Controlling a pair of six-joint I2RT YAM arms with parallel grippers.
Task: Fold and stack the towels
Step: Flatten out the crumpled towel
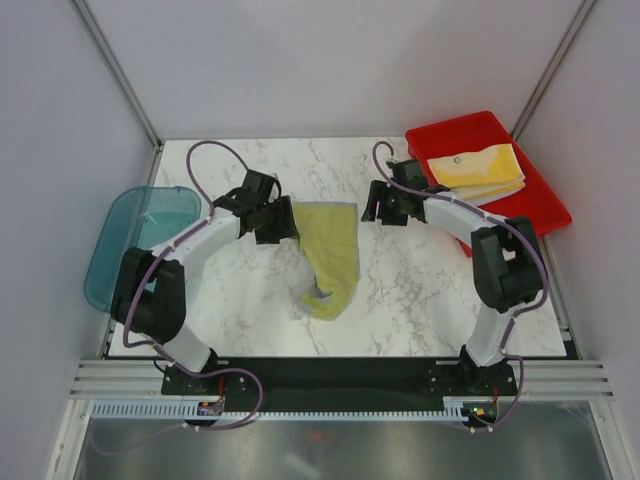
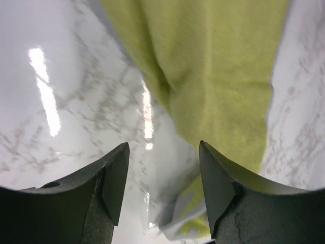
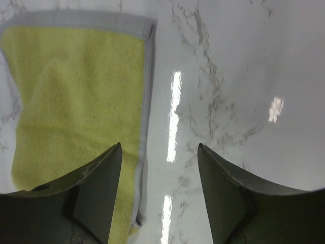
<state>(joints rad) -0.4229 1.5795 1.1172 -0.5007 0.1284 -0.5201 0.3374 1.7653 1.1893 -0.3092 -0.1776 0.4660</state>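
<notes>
Top external view: one yellow-green towel (image 1: 332, 255) with a grey hem lies at the centre of the tabletop (image 1: 430, 290). Its 12 o'clock edge is spread flat. Its 6 o'clock end is narrowed and bunched, with a grey corner turned up.

Tool state:
- Left tool (image 1: 283, 224): at the towel's 10 o'clock corner. The left wrist view shows the jaws wide apart with nothing between them; the cloth lies just beyond the tips.
- Right tool (image 1: 374, 206): just beside the towel's 2 o'clock corner. The right wrist view shows the jaws wide and gripping nothing; the grey hem lies along the inner side of one finger.

Step in hand, as judged: spreading out of this towel is started but not finished, and the cloth is not held.

Next move, as judged: flatten the bunched 6 o'clock end, then pinch two corners together and bring them over evenly. A skewed grasp would give a crooked fold.

Containers:
- Red tray (image 1: 440, 135), at 2 o'clock: holds folded yellow towels (image 1: 478, 172), laid one upon another.
- Translucent teal tub (image 1: 120, 250), at 9 o'clock: no cloth shows inside.
</notes>
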